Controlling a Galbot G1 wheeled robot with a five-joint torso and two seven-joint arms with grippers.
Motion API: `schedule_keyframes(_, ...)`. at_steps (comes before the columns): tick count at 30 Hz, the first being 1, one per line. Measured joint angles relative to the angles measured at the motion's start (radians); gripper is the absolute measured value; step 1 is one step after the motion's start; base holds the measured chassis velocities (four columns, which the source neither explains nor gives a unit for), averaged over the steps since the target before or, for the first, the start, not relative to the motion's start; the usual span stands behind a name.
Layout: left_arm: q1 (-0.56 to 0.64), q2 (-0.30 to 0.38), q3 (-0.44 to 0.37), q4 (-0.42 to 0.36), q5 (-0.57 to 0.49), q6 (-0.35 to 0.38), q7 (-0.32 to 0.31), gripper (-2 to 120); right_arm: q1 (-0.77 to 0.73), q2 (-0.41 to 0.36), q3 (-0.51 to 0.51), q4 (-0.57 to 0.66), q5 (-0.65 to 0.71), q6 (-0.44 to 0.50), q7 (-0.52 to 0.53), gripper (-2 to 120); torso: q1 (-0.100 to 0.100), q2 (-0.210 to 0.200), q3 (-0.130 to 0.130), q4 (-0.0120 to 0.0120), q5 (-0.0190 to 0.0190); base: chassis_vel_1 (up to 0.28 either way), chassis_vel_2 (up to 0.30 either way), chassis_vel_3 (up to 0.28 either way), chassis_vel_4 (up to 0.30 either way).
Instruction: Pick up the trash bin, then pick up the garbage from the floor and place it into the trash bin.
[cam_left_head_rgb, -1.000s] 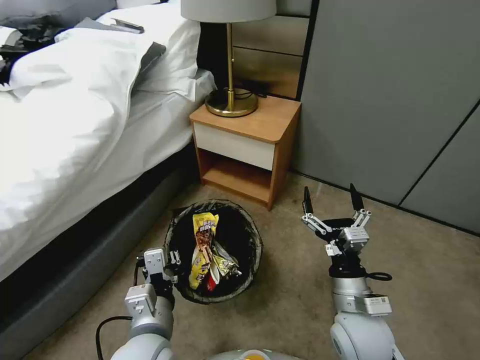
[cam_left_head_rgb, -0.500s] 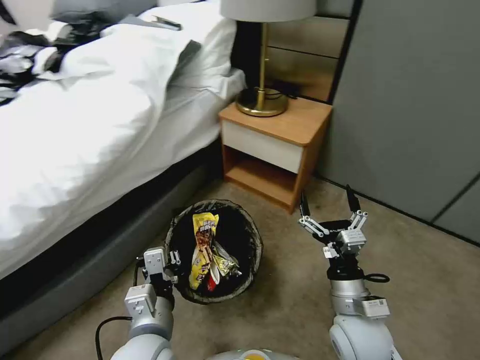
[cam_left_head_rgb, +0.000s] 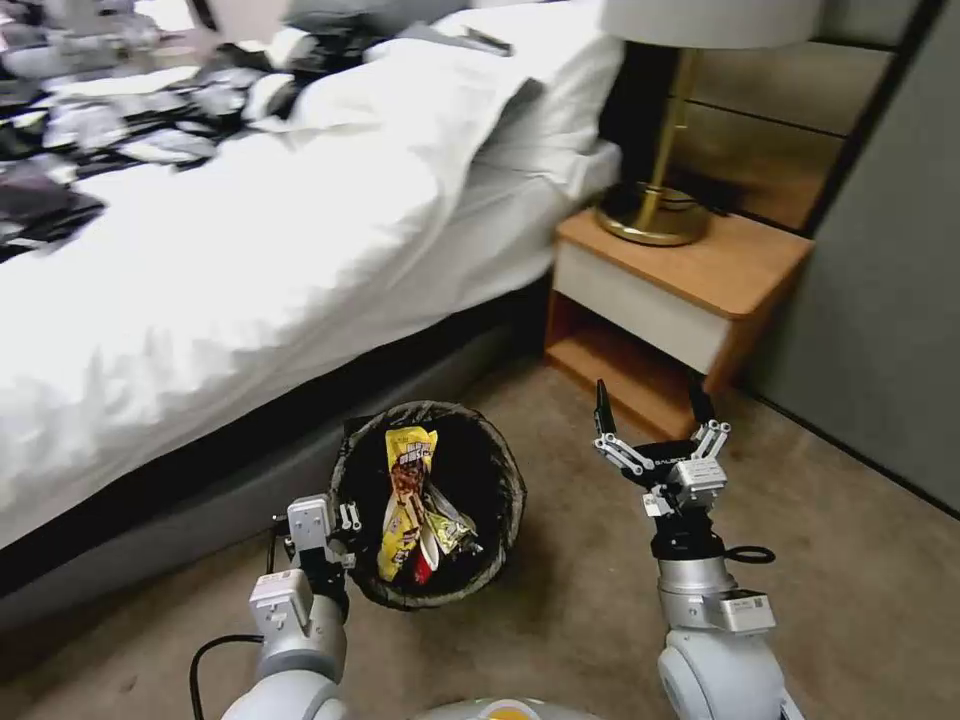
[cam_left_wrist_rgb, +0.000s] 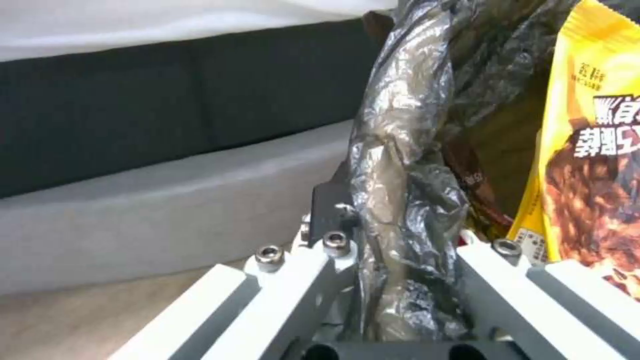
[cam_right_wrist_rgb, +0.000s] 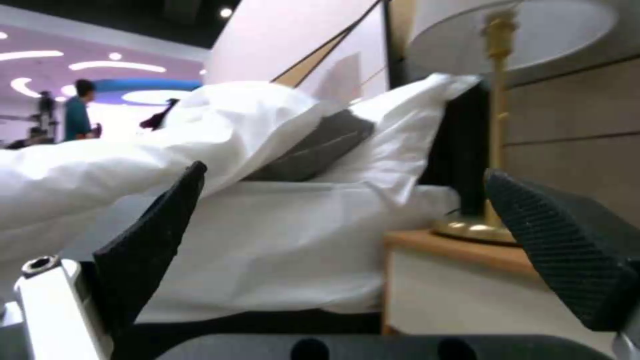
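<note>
Head view: beige carpet (cam_left_head_rgb: 580, 610) runs beside a bed (cam_left_head_rgb: 250, 260) with rumpled white bedding, dark clothes scattered near its far side. A wooden nightstand (cam_left_head_rgb: 690, 280) carries a brass lamp (cam_left_head_rgb: 660, 200) against grey wall panels. The left end effector (cam_left_head_rgb: 345, 520) sits low by the bed frame, clamped on the near-left rim of the trash bin (cam_left_head_rgb: 505, 480), which is held just before the robot. The bin's black bag folds over its rim, and inside stands a yellow snack wrapper (cam_left_head_rgb: 405, 490) with other crumpled wrappers beside it. The right end effector (cam_left_head_rgb: 650, 405) points upward, well apart from the bin, fingers spread wide and holding nothing.

Left wrist view: the left end effector (cam_left_wrist_rgb: 400, 250) pinches the crinkled black bag (cam_left_wrist_rgb: 400, 165) at the bin's rim — the yellow wrapper (cam_left_wrist_rgb: 587, 150) lies just past it, and the dark bed base (cam_left_wrist_rgb: 167, 110) is behind.

Right wrist view: the black fingertips (cam_right_wrist_rgb: 150, 245) of the right end effector (cam_right_wrist_rgb: 347, 240) stand far apart, framing the white bedding (cam_right_wrist_rgb: 267, 225), the nightstand (cam_right_wrist_rgb: 460, 290) and the lamp (cam_right_wrist_rgb: 497, 100).
</note>
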Motion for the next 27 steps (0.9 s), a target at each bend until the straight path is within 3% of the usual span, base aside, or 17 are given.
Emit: schedule_keyframes(27, 0.047, 0.002, 0.012, -0.028, 0.022, 0.03, 0.001, 0, 0.014, -0.004, -0.006, -0.015, -0.002, -0.036, 0.0, 100, 0.0, 0.0, 0.0, 0.0, 0.0, 0.129, 0.126, 0.125, 0.121)
